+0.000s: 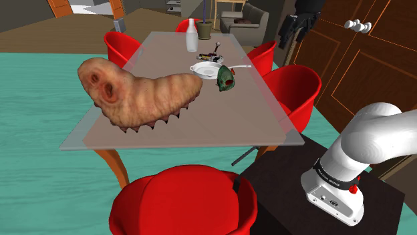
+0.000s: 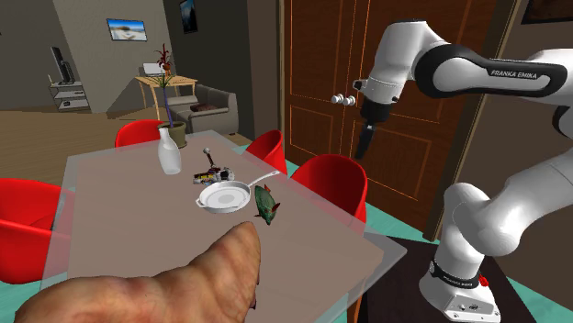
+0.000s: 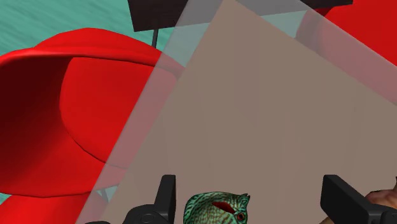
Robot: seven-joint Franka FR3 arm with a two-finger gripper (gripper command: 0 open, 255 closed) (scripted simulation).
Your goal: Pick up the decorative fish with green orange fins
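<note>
The decorative fish (image 1: 226,78) is green and scaly with orange-red fins, and it stands on the glass table (image 1: 220,120) beside a white pan (image 1: 206,69). In the second exterior view the fish (image 2: 266,204) sits just right of the pan (image 2: 223,196). My black gripper (image 2: 365,145) hangs high in the air past the table's edge, over the red chairs and well away from the fish. In the shoulder view the gripper (image 1: 287,35) is at the upper right. In the wrist view the gripper (image 3: 253,205) stands open with nothing held, and the fish (image 3: 216,209) lies between the fingers (image 3: 167,198), far below.
A huge tan grub-like figure (image 1: 137,90) covers the near part of the table. A white bottle (image 1: 192,35) and small clutter (image 1: 212,56) stand at the far end. Red chairs (image 1: 294,90) ring the table. A wooden door (image 2: 321,83) is behind the gripper.
</note>
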